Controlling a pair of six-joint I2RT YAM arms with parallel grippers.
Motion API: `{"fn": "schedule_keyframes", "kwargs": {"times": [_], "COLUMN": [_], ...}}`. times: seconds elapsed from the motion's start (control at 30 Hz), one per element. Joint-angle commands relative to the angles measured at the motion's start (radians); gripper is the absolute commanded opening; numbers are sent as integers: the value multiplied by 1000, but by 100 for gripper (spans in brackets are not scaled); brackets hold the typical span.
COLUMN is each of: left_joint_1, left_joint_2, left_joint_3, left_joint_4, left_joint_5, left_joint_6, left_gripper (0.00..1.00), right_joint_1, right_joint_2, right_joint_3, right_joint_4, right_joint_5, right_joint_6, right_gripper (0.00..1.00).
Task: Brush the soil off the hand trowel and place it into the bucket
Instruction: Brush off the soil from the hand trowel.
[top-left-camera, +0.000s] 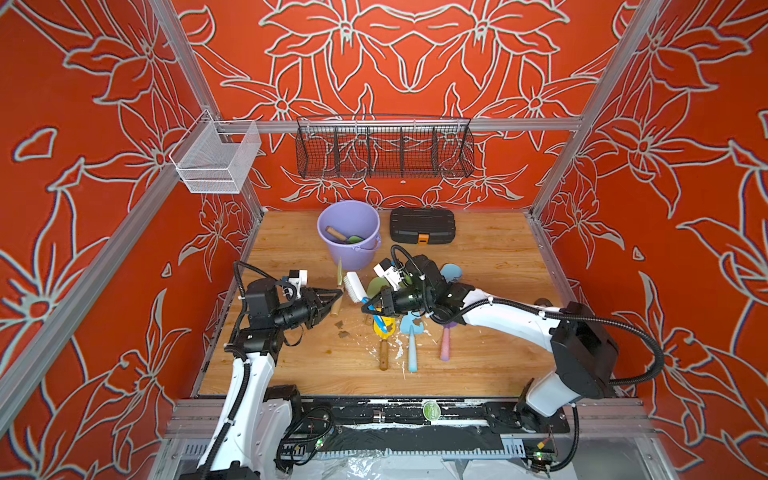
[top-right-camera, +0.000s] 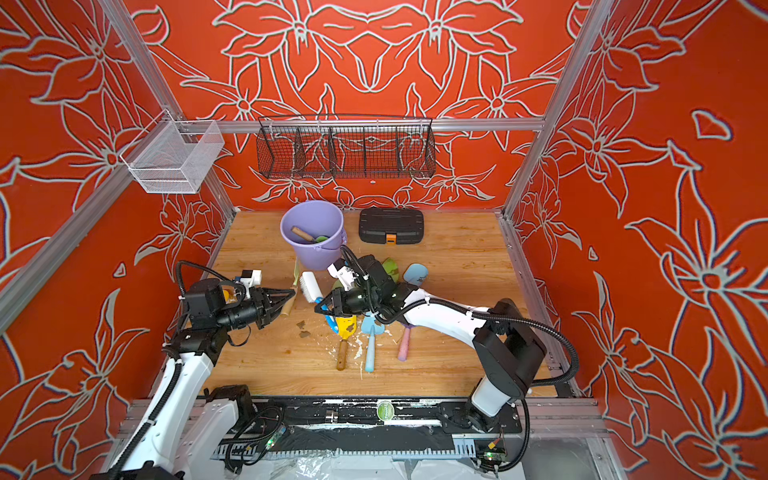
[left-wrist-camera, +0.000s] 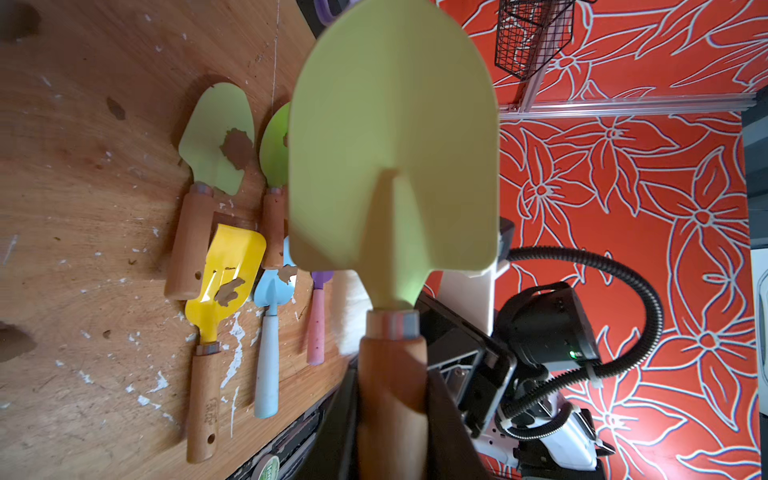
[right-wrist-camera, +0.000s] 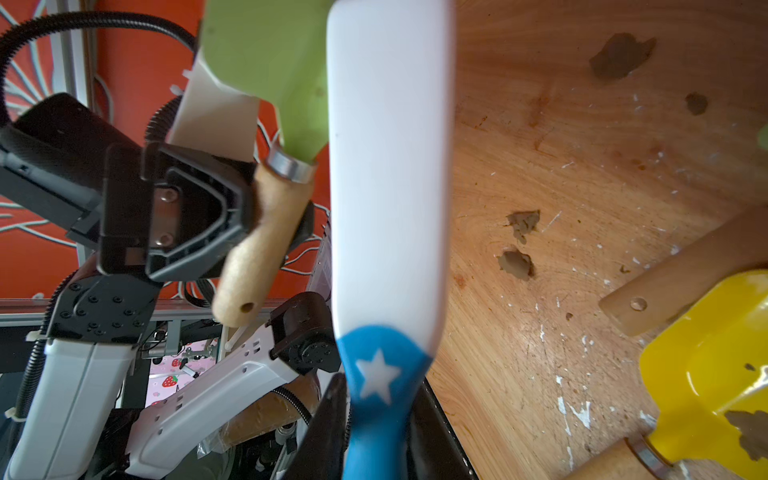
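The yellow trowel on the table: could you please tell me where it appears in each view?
In a top view: yellow trowel mid-table, beside the light-blue trowel.
In a top view: the same.
Left wrist: beside the light-blue trowel too.
Right wrist: partly cropped, soil on its blade.
Shared landmark: the held pale-green trowel, in all four.

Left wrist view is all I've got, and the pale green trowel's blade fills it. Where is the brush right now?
Observer: The right gripper holds the brush by its blue handle, with the white head close beside the pale green trowel; contact I cannot confirm.
Operator: And the bucket? I see only a purple sliver.
Observer: The bucket stands upright beyond the brush, next to a black case.
Operator: Anything in it?
Observer: Yes, a green-bladed trowel with a wooden handle lies inside.
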Motion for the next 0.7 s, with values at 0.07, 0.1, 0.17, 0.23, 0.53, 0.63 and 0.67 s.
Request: {"fn": "schedule_keyframes", "kwargs": {"times": [0.07, 0.1, 0.17, 0.23, 0.53, 0.63, 0.67], "left_joint_1": [6, 6, 6, 7, 7, 5, 2], "left_joint_2": [4, 4, 5, 7, 110, 150, 172], "left_joint_3": [-12, -8, 6, 30, 264, 328, 356], "left_joint_4": [25, 22, 14, -18, -382, -420, -431], "left_joint_5": [23, 21, 19, 6, -220, -280, -276], "left_joint_6": [12, 15, 22, 48, 300, 309, 329], "left_gripper": [0, 0, 0, 0, 0, 0, 0], "right_joint_1": [12, 12, 13, 12, -8, -12, -14], "right_joint_2": [21, 25, 30, 37, -17, -43, -48], "right_joint_3": [34, 26, 13, 8, 19, 66, 83], "right_joint_4": [41, 39, 3, -52, -179, -290, -324], "right_joint_5": [-23, -25, -8, 13, 128, 196, 218], "right_joint_6": [-12, -12, -19, -39, -115, -188, -209], "right_gripper": [0, 0, 0, 0, 0, 0, 0]}}
